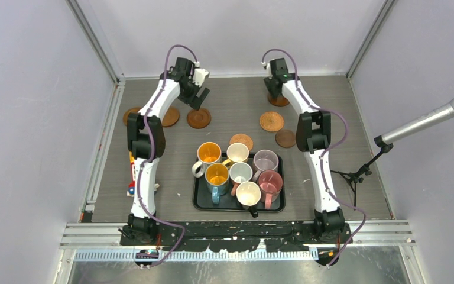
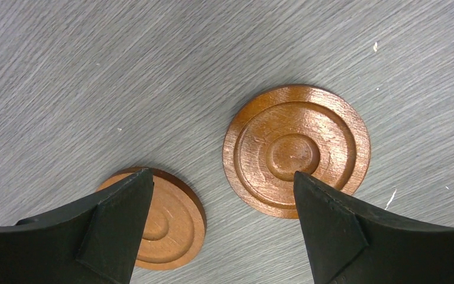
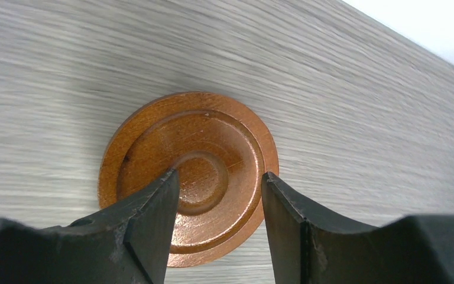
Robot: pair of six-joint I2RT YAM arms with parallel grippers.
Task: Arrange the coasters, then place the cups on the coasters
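Nearest on the desk (image 1: 331, 177), in the middle front: a black tray (image 1: 204, 204) crowded with the cups. In the front row, the cream cup (image 1: 248, 193), with the pink cup (image 1: 270, 181) to its right. Behind these, the blue cup (image 1: 217, 174) with orange inside, the white cup (image 1: 240, 172) and the lilac cup (image 1: 265, 160). At the far rim, the yellow cup (image 1: 237, 152), and to its left the orange-lined white cup (image 1: 208, 152), over the tray's far left corner. All upright and close together.

Just behind the tray, flat on the desk: a tan coaster (image 1: 241, 140). Farther right, a dark brown coaster (image 1: 285, 138), and beyond it a pale ringed coaster (image 1: 271, 121), near each other but apart. On the left side, the far-left coaster (image 1: 128, 115), partly hidden by the arm, and the second left coaster (image 1: 171, 117).

Beside that one, the glossy ringed coaster (image 2: 298, 148), and above it the left hand (image 2: 221, 177), raised off the desk, jaws wide apart, holding nothing. In its wrist view, one fingertip over this coaster's near edge, the other over the neighbour's.

Farthest, at the back right: the right hand (image 3: 219, 177), pointing down over an orange-brown coaster (image 3: 201, 124). Jaws at middle width, standing on either side of the coaster's round centre, nothing gripped between them. Touching the coaster or not: cannot tell.
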